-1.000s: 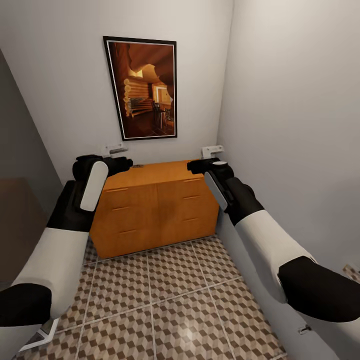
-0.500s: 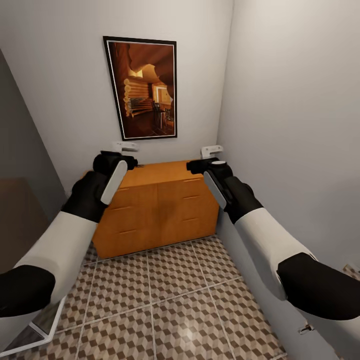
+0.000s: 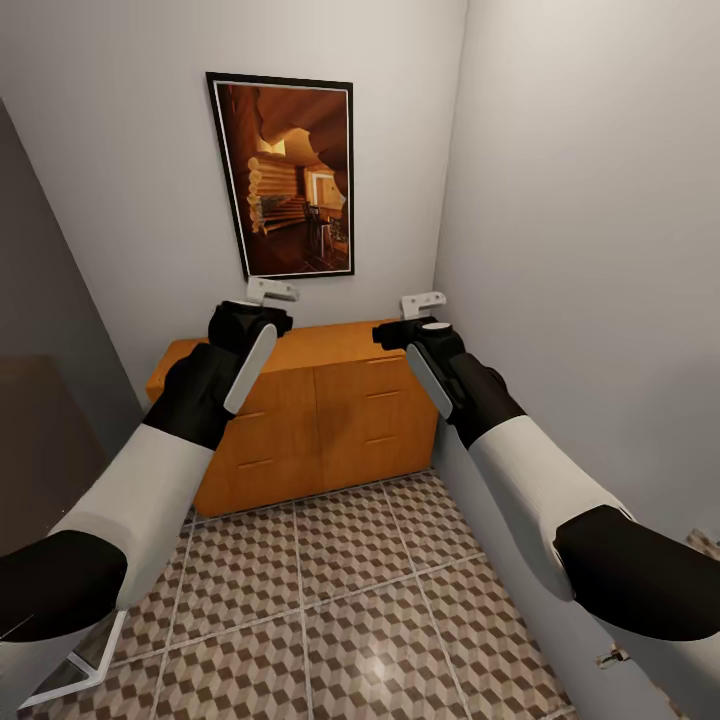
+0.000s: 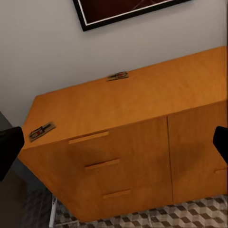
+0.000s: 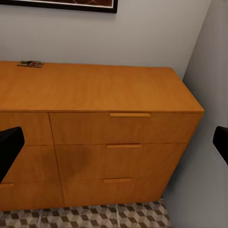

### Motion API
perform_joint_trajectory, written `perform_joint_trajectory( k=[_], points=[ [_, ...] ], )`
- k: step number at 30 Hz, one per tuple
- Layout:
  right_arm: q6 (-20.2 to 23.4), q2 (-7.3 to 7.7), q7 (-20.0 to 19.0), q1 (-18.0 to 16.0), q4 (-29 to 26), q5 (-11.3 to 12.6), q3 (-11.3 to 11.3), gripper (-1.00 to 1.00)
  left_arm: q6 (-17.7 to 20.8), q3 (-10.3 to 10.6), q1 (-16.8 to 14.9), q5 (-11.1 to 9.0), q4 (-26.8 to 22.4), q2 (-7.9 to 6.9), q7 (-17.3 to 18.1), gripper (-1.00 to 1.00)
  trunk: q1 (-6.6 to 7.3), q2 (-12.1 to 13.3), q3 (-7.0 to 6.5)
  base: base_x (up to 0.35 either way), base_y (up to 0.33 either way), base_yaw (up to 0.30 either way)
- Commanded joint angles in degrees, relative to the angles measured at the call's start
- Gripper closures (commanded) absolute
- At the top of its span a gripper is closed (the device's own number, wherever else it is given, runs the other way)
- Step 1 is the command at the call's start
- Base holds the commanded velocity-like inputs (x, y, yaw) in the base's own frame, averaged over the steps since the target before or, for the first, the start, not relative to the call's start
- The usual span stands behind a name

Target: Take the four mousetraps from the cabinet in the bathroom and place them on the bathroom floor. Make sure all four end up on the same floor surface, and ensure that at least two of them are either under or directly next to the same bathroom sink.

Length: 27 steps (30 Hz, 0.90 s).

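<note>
Two walls meet in a corner, with the cube-patterned floor (image 3: 340,600) below and a framed picture (image 3: 283,178) of a log cabin hanging on the far wall. Under the picture stands the orange-brown cabinet (image 3: 320,420), its back to the wall and its right end close to the side wall, with bar-handled drawers down its front. Both arms reach forward over the floor toward it. The left tool (image 3: 272,291) hovers above the cabinet's left half and the right tool (image 3: 422,300) above its right end; in each wrist view the two dark fingers sit wide apart at the edges with nothing between them. One mousetrap (image 4: 118,76) lies on the cabinet top by the wall, and another (image 4: 42,131) lies at the top's left front corner
</note>
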<state>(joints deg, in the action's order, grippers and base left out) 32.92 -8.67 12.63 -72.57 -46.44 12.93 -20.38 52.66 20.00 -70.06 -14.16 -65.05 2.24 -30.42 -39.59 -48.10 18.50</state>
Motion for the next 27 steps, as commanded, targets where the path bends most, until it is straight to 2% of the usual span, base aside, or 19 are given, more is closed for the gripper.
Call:
perform_joint_trajectory(
  k=[1, 6, 19, 27],
  points=[
    [0.2, 0.04, 0.5, -0.1, -0.1, 0.6, -0.2, -1.0, 0.2, 0.1, 0.0, -0.5, -0.2, 0.2, -0.6, -1.0, -0.01, -0.1, 0.08, 0.044, 0.0, 0.0],
    [0.2, -0.01, 0.3, 0.0, -0.1, 0.6, -0.2, -1.0, 0.2, 0.0, 0.2, -0.5, -0.4, 0.2, -0.7, -1.0, -0.01, -0.1, 0.08, 0.181, 0.0, 0.0],
    [0.4, 0.11, 0.0, 0.1, -0.8, 0.5, -0.3, -1.0, 0.3, -0.3, 0.4, -0.9, 0.0, 0.54, -0.6, -1.0, -0.01, -0.1, 0.08, 0.32, 0.059, 0.0],
    [0.4, 0.21, -0.1, 0.1, -0.8, 0.5, -0.3, -1.0, 0.4, -2.4, 0.4, -1.0, 0.0, 0.06, -0.4, -1.0, -0.01, -0.1, 0.08, 0.334, 0.123, 0.0]
  ],
)
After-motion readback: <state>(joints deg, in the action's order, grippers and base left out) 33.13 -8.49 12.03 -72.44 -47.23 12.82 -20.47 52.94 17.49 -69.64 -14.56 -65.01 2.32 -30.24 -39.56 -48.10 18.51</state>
